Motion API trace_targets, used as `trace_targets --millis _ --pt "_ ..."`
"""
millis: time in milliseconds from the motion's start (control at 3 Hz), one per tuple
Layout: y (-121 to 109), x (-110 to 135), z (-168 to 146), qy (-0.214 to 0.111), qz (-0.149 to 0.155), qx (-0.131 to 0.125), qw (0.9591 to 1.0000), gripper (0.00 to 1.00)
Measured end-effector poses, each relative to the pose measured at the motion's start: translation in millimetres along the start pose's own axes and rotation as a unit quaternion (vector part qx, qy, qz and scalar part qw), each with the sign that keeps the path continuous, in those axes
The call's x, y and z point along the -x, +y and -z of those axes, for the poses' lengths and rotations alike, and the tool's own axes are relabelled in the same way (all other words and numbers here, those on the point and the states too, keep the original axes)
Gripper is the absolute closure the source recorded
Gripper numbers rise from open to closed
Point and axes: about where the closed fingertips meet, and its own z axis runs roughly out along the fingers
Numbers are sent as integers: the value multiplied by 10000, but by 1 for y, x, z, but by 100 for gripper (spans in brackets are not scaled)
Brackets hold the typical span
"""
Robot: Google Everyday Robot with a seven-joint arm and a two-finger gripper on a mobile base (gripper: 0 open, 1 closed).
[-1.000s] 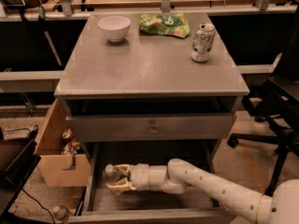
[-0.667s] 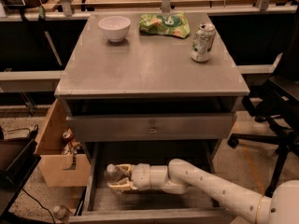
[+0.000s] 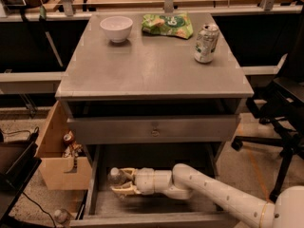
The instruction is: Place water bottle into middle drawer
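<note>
Camera view, lower left: gripper (image 3: 119, 181) jaws clamp the water bottle (image 3: 114, 175) low inside the open middle drawer (image 3: 156, 207); set it gently on the floor, clear of the side wall, then release.

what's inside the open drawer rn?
The gripper, low over the drawer floor, clasping the bottle; only the bottle's top shows past the gripper. The drawer's rear is dark under the cabinet, so unseen.

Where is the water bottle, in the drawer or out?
In: the gripper holds the water bottle down inside the open middle drawer.
</note>
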Motion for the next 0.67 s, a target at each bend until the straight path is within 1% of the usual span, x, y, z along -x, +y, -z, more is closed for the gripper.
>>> trace_targets --millis 333,667 --pt "-2 -14 7 -75 69 -151 9998 99" --pt "-1 -12 5 -77 62 -122 9999 77"
